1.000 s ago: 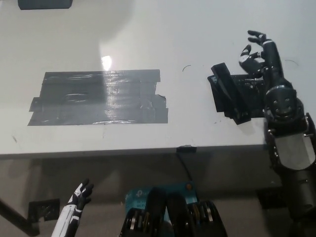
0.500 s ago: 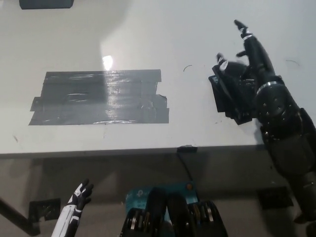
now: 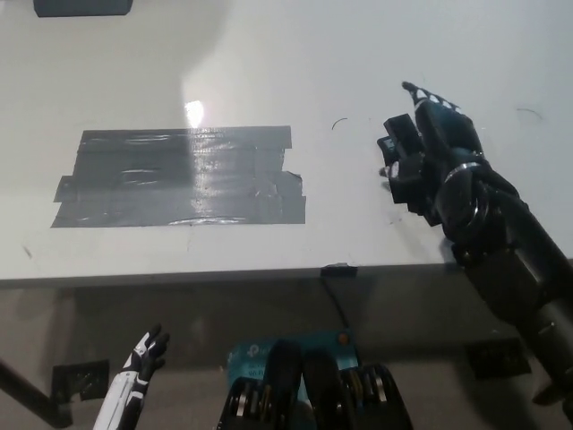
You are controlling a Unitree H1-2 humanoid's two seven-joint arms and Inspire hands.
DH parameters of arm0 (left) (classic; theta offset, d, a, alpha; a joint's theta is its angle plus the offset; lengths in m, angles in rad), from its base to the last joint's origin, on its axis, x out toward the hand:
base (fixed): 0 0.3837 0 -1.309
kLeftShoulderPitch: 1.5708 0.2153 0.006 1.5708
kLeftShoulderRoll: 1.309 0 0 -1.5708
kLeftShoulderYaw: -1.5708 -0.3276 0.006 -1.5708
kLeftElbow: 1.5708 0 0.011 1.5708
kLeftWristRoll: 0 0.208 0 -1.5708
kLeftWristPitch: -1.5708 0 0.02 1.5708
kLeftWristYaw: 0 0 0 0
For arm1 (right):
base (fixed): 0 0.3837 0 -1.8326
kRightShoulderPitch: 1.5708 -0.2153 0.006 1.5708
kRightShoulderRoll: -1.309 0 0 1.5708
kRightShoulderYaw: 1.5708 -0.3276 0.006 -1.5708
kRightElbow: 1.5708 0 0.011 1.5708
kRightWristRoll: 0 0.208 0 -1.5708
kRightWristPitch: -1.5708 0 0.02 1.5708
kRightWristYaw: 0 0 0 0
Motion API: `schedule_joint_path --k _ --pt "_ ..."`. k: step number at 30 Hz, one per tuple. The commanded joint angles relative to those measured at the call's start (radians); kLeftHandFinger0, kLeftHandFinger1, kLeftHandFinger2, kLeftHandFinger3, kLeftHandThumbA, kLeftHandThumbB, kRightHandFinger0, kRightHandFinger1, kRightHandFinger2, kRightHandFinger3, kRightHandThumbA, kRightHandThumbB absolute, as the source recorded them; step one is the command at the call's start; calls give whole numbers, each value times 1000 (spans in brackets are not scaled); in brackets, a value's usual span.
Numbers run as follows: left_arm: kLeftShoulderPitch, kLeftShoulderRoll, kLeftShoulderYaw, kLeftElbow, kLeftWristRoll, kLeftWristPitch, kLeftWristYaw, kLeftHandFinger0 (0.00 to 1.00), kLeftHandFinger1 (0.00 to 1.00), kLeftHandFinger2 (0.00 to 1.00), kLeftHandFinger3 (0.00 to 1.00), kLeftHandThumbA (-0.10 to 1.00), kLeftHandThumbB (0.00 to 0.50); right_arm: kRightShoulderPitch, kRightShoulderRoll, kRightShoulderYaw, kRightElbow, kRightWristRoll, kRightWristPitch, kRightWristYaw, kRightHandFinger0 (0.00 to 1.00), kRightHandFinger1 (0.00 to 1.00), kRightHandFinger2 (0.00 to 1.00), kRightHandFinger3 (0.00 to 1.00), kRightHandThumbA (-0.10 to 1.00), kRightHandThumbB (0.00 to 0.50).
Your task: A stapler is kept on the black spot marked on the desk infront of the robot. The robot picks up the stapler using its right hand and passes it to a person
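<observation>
The black right hand (image 3: 436, 143) reaches over the stapler (image 3: 400, 161) at the right side of the white surface (image 3: 269, 54). The hand covers most of the stapler, so only its dark left end peeks out. I cannot tell if the hand is closed on it or just hovering there. A big patch of shiny grey tape (image 3: 179, 176) sits well apart, on the left side of the surface. The white left hand (image 3: 141, 362) hangs low, below the surface edge, with its fingers spread and nothing in it.
</observation>
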Motion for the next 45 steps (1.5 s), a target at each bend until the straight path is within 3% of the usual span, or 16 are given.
schedule_joint_path --k 1,17,19,20,21,22,23,24,25,27,30,31,33,37,39,45 --pt "-7 10 1 -27 -4 -4 6 1000 1000 1000 1000 1000 68 -81 0 -2 64 -44 7 -22 1000 1000 1000 1000 1000 472" --pt "-17 9 -1 -19 0 1 7 1000 1000 1000 1000 1000 51 -109 55 -30 133 -19 12 2 1000 1000 1000 1000 1000 497" --pt "-21 9 -2 -15 -7 -3 3 1000 1000 1000 1000 1000 41 -108 65 -18 141 -26 1 -1 1000 1000 1000 1000 880 456" --pt "-23 11 -3 -17 -6 -1 2 1000 1000 1000 1000 1000 40 -104 76 -29 147 -12 -18 -17 1000 1000 1000 1000 647 391" --pt "-24 11 -3 -16 -6 -2 2 1000 1000 1000 1000 1000 43 -101 85 -38 150 -6 -25 -35 559 521 636 828 316 359" --pt "-27 11 -3 -14 -5 -3 2 1000 1000 1000 1000 1000 43 -99 95 -48 155 -1 -32 -55 332 373 523 725 204 330" --pt "-33 13 -3 -12 -4 -1 1 1000 1000 1000 1000 1000 41 -93 105 -53 160 2 -44 -70 13 27 213 451 -88 298" --pt "-33 14 -3 -17 -4 5 0 1000 1000 1000 1000 1000 43 -84 112 -50 166 0 -59 -79 3 5 141 309 -98 289" --pt "-33 14 -3 -19 -3 7 0 1000 1000 1000 1000 1000 43 -80 118 -45 175 -4 -67 -84 0 50 193 250 -100 290" --pt "-43 18 -5 -4 0 -10 0 1000 1000 1000 1000 1000 30 -74 132 -33 222 -5 -89 -84 52 213 383 403 -100 261" --pt "-45 21 -6 0 -6 -16 -6 1000 1000 1000 1000 1000 21 -72 136 -39 256 11 -89 -60 1 243 472 444 -100 239" --pt "-46 20 -5 1 -7 -16 -5 1000 1000 1000 1000 1000 25 -75 135 -35 271 10 -74 -42 104 374 636 634 -100 214" --pt "-49 19 -2 -2 -12 -12 -4 1000 1000 1000 1000 1000 30 -84 136 -30 315 11 -52 -16 230 433 586 743 -100 220" --pt "-60 21 0 0 -11 -8 -2 1000 1000 1000 1000 1000 73 -84 129 -41 364 17 -58 -36 5 171 344 924 -100 206" --pt "-62 21 1 0 -12 -7 -2 1000 1000 1000 1000 1000 74 -86 129 -42 370 17 -61 -40 1 146 310 928 -100 206" --pt "-71 19 1 5 -34 0 -13 1000 1000 986 1000 1000 178 -54 98 -96 335 53 -102 -69 89 199 298 496 -100 228"
